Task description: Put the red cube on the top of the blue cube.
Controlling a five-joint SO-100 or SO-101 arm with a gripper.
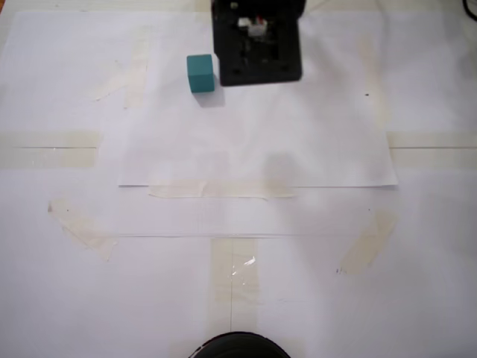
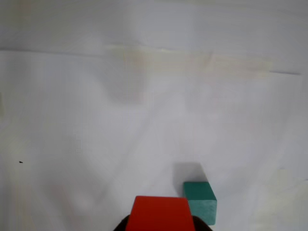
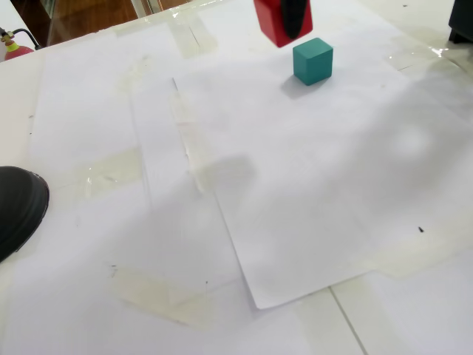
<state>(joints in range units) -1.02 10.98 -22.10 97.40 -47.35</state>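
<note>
Your table (image 1: 67,298) is covered w/ white paper (image 3: 325,185), stuck down w/ strips of pale tape (image 1: 223,191). One top sheet lies over the rest, and its corner shows near the bottom of a fixed view.

Your arm's black wrist block (image 1: 257,41) sits at the top of a fixed view, just right of the blue cube (image 1: 200,73). A round black thing (image 3: 18,207) pokes in at the left edge of a fixed view; can't tell what it is.

Your gripper (image 3: 284,22) is up in the air & clamped on the red cube (image 3: 275,22). One dark finger (image 3: 294,16) lies across the cube's side. In the wrist view the red cube (image 2: 162,214) fills the bottom middle, w/ dark finger bits on each side.

The blue cube (image 3: 312,61) sits flat on the paper, alone. The red cube is near it, up & to the left in that fixed view, not touching. In the wrist view the blue cube (image 2: 200,201) is just right of the red one.
</note>
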